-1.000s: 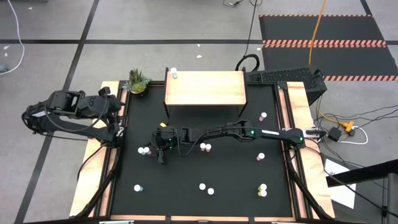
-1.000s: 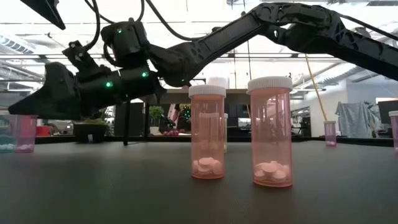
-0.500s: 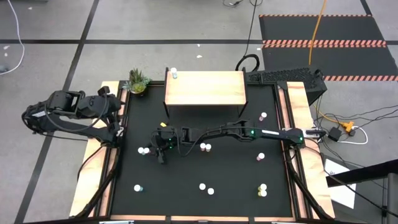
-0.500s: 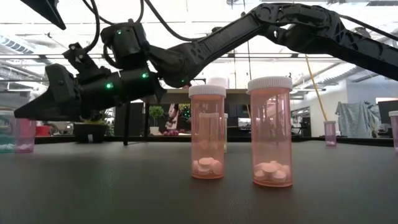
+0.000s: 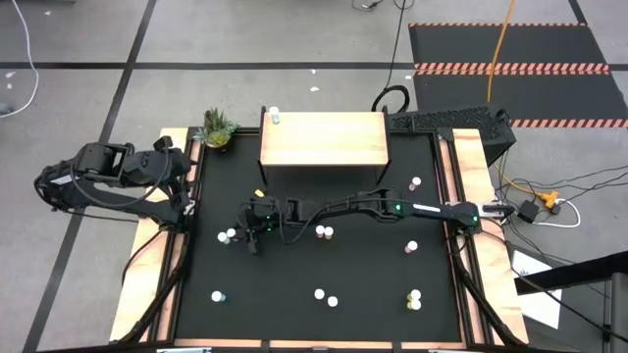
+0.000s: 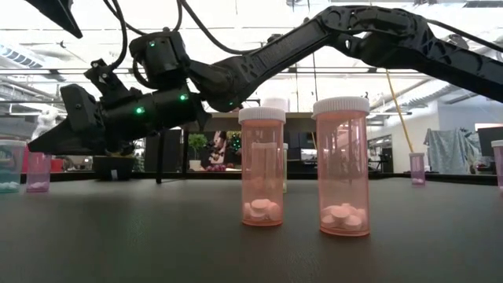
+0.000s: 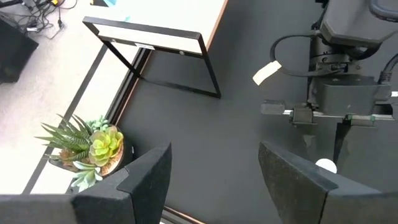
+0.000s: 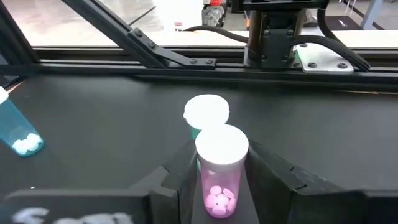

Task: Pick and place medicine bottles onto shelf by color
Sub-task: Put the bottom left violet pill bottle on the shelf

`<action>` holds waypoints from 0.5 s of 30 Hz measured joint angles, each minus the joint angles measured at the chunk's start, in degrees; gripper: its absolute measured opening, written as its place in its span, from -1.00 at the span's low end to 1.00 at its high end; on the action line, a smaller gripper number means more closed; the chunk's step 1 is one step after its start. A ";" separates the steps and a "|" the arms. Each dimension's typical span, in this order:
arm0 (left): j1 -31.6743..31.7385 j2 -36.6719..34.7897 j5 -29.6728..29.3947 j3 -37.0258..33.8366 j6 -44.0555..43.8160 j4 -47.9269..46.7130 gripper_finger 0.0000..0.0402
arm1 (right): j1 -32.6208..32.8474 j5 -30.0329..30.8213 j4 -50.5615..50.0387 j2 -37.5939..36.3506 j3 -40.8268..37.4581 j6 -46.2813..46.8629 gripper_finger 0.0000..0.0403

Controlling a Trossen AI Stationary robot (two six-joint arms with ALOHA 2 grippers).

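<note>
My right gripper [image 8: 222, 163] reaches level across the mat [image 5: 294, 265] from the right and is shut on a pink medicine bottle [image 8: 222, 186] with a white cap, left of centre [image 5: 235, 233]. Just beyond it stands a greenish bottle [image 8: 206, 113], and a blue one [image 8: 18, 132] stands farther off. The wooden shelf [image 5: 324, 139] stands at the far edge on thin dark legs, with one bottle [image 5: 274, 117] on its far left corner. My left gripper [image 7: 211, 180] hangs open, high over the table's left edge. My right gripper pinches the pink bottle's body [image 8: 205, 177] below the white cap, one finger [image 8: 180, 171] on either side. The fingers come at it level from the table's right. The bottle stands upright, and in the low view its base [image 6: 36, 189] rests on the mat.
Two pink bottles [image 6: 262, 167] [image 6: 341, 165] stand near the table's middle. More bottles are scattered at the right [image 5: 412, 247] and near the front edge [image 5: 319, 293] [image 5: 217, 296]. A potted plant [image 5: 217, 127] sits at the far left corner beside the shelf.
In the low view the pink bottle at my right gripper's tip has shifted a little toward the table's right, and the blue bottle behind it shows more fully. My right gripper has shifted with it; my left arm has kept its place.
</note>
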 joint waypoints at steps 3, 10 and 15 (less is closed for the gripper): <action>0.02 0.00 -0.01 0.00 -0.26 -0.32 0.21 | -0.17 -0.01 -0.15 -0.46 -0.07 2.45 -0.44; 0.02 0.00 -0.01 -0.02 -1.14 -0.87 0.21 | -1.69 -0.17 -1.34 -5.07 -0.09 5.37 -0.43; 0.00 0.00 -0.02 -0.02 -2.78 -0.96 0.21 | -3.26 -0.26 -8.00 -11.47 -0.11 3.18 -0.43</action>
